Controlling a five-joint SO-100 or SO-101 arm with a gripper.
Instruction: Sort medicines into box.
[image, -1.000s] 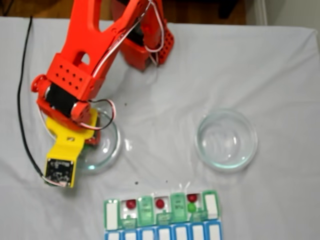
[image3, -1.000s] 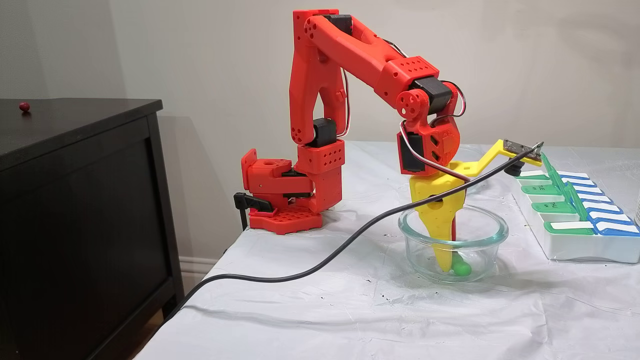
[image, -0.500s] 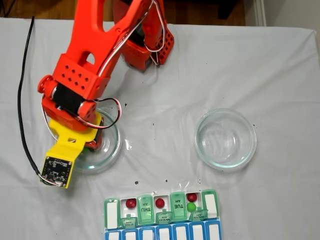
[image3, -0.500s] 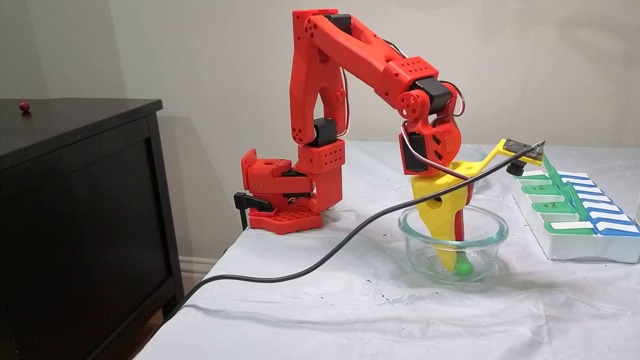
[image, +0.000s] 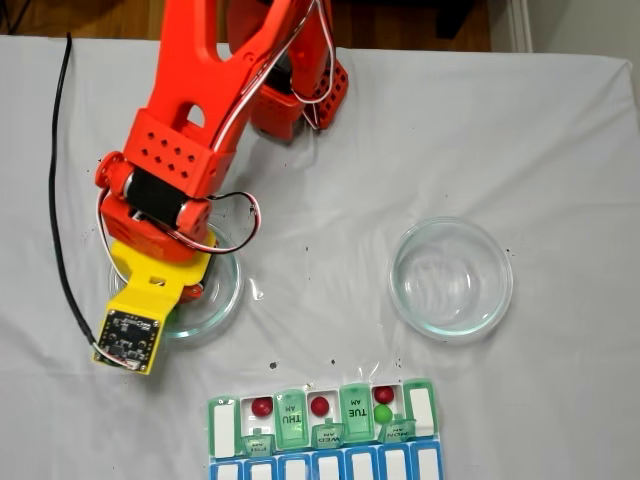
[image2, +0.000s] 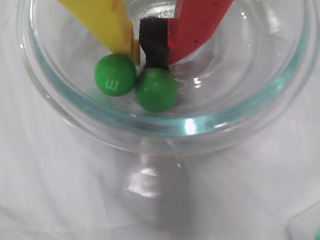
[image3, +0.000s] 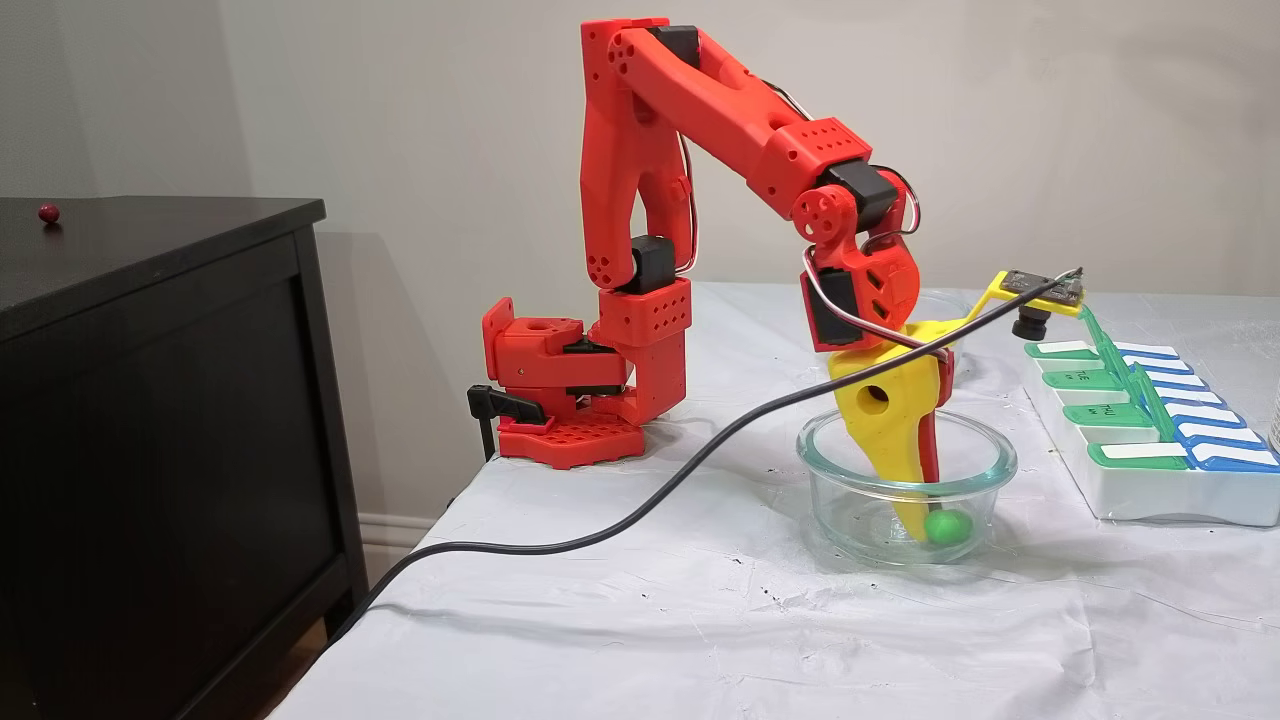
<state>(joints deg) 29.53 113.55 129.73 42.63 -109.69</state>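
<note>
The arm (image3: 760, 140) has tilted toward the box (image3: 1150, 440).

Two green balls (image2: 135, 85) dished, box (image: 325, 430) part-filled

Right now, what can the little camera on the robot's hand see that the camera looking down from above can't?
The wrist view shows two green balls, one stamped with an "m" and one plain, lying just below the gripper tips. The fixed view from above shows the pill box holding three red balls and one green, plus a second glass dish. Both show the glass dish under the gripper.
</note>
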